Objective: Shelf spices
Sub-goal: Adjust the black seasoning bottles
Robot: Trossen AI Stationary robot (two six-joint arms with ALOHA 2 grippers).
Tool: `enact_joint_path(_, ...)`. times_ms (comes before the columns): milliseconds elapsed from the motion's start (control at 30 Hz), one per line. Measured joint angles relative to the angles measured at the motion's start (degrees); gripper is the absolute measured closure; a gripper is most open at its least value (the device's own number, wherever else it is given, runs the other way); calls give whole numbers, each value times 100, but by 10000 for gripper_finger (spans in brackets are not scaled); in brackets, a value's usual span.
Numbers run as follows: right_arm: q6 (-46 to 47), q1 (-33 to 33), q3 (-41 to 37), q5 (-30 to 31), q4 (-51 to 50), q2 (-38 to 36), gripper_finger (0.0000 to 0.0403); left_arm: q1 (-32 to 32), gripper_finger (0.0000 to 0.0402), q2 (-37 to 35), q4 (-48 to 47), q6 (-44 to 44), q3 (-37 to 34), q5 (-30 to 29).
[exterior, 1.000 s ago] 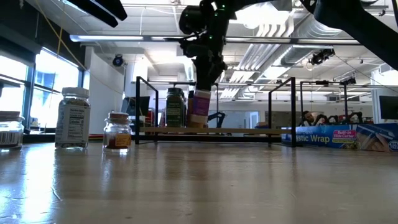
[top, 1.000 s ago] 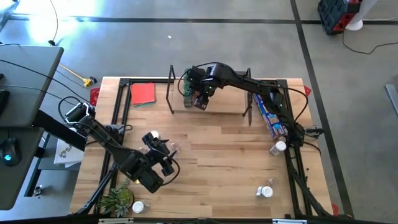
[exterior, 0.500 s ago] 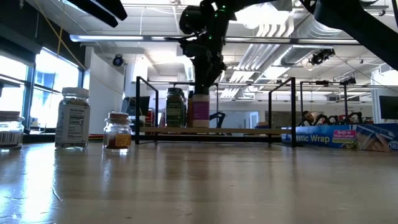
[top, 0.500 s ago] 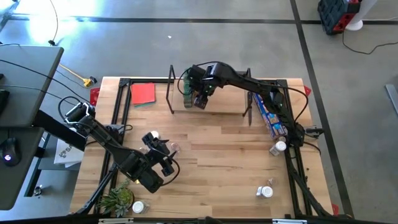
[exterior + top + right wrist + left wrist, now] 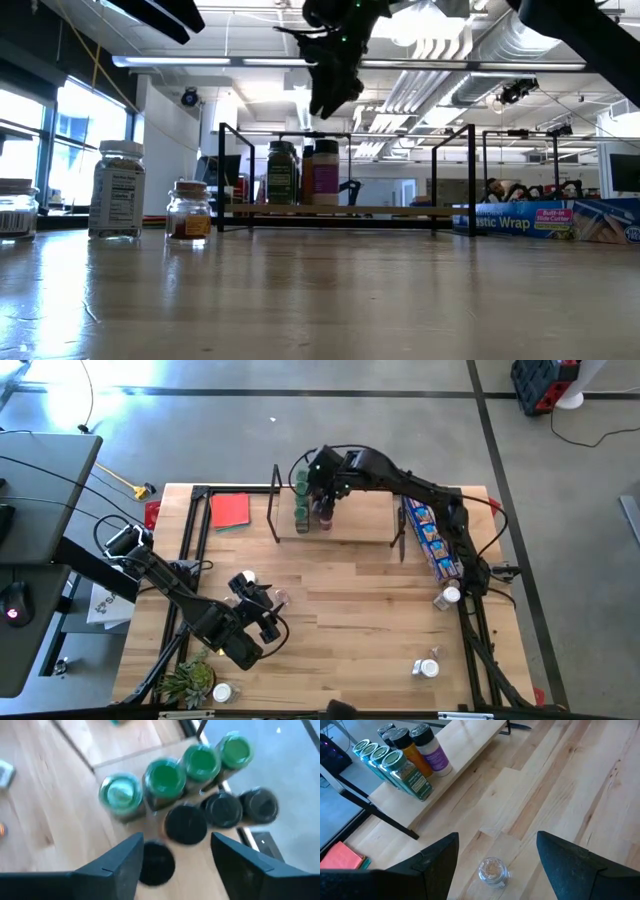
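Note:
The shelf [image 5: 350, 528], a light-wood board between black metal frames, stands at the table's far side. Several spice jars [image 5: 200, 762] with green and black lids stand upright on its left end. Among them is a black-lidded, purple-labelled jar [image 5: 322, 178]. My right gripper [image 5: 330, 92] hangs open above these jars, clear of them; in its wrist view [image 5: 175, 865] a black lid [image 5: 156, 862] lies below its fingers. My left gripper [image 5: 495, 860] is open near the table's near left [image 5: 262, 622], above a clear-lidded jar [image 5: 492, 870] that stands on the table.
Loose jars stand on the table: two by my left arm [image 5: 247, 578], two at the right [image 5: 447, 597] [image 5: 428, 667], one by the small plant [image 5: 188, 682]. A blue packet [image 5: 432, 540] lies right of the shelf, a red square [image 5: 229, 510] left of it.
My right gripper has brought the purple-labelled jar from a tilt to upright on the shelf board beside the green-lidded jars. It has let go of it and risen clear, drawing a little toward the far edge. The jar stays standing on the shelf.

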Motion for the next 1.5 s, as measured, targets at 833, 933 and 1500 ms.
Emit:
enact_joint_path(833, 208, -433, 0, -366, -199, 496, 341, -76, 140, -2, -11, -4, 0, -10)
enact_joint_path(933, 198, -433, 0, -226, -292, 496, 341, -112, 140, -2, -11, -11, 0, -14)
enact_joint_path(1500, 166, -436, 139, -107, 51, 409, 341, -118, 140, -2, -7, -9, 0, -39)
